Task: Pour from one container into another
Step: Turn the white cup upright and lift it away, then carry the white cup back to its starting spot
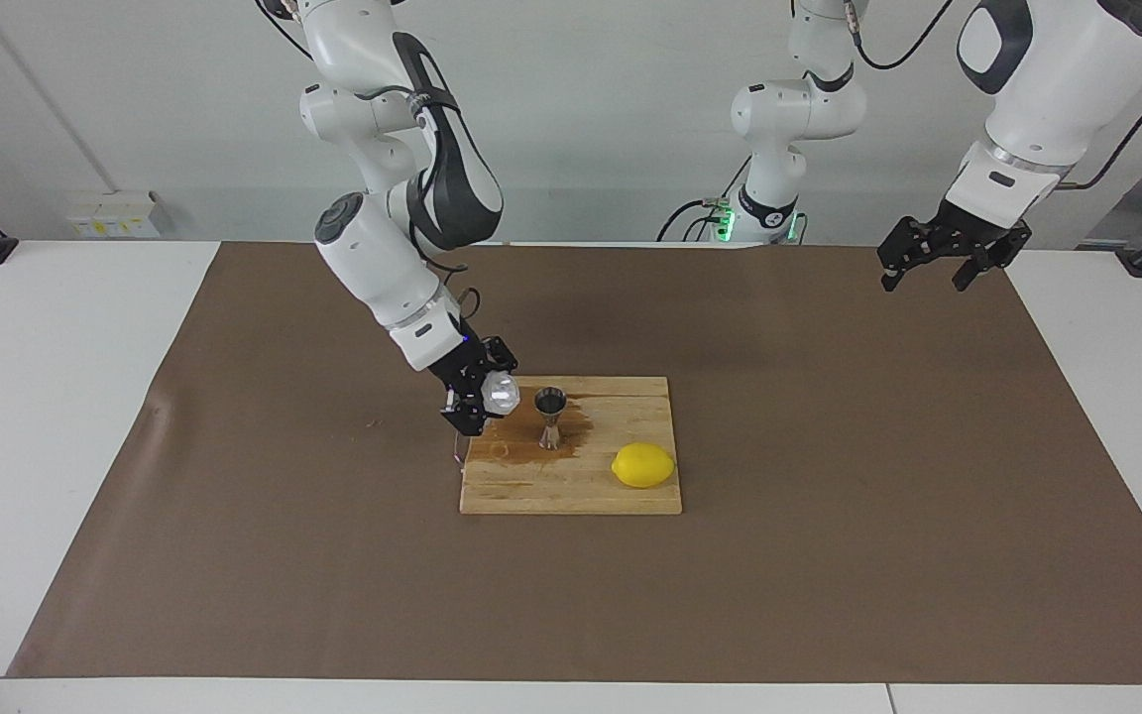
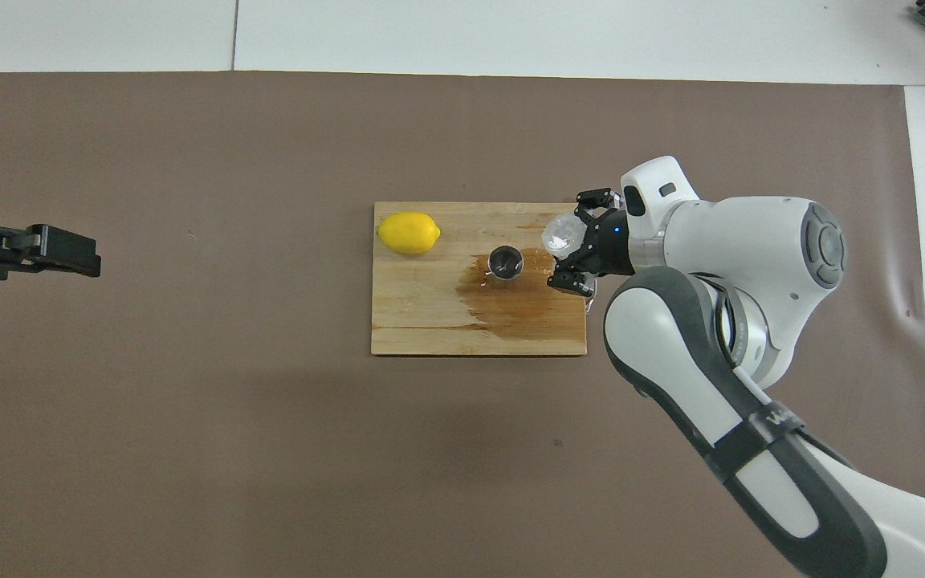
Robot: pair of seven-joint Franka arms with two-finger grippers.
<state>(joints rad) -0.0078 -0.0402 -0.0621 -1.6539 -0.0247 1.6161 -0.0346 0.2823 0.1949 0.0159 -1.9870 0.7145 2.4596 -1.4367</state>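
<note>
A small steel hourglass jigger (image 1: 550,416) (image 2: 505,262) stands upright on a wooden cutting board (image 1: 571,486) (image 2: 422,321), on a dark wet stain. My right gripper (image 1: 489,399) (image 2: 571,239) is shut on a small clear faceted cup (image 1: 503,394) (image 2: 560,234), which it holds tipped on its side above the board's edge toward the right arm's end, beside the jigger and apart from it. My left gripper (image 1: 938,270) (image 2: 57,250) hangs open and holds nothing, over the brown mat at the left arm's end of the table.
A yellow lemon (image 1: 643,465) (image 2: 408,233) lies on the board's corner toward the left arm's end, farther from the robots than the jigger. The board sits mid-table on a large brown mat (image 1: 829,476). White tabletop borders the mat.
</note>
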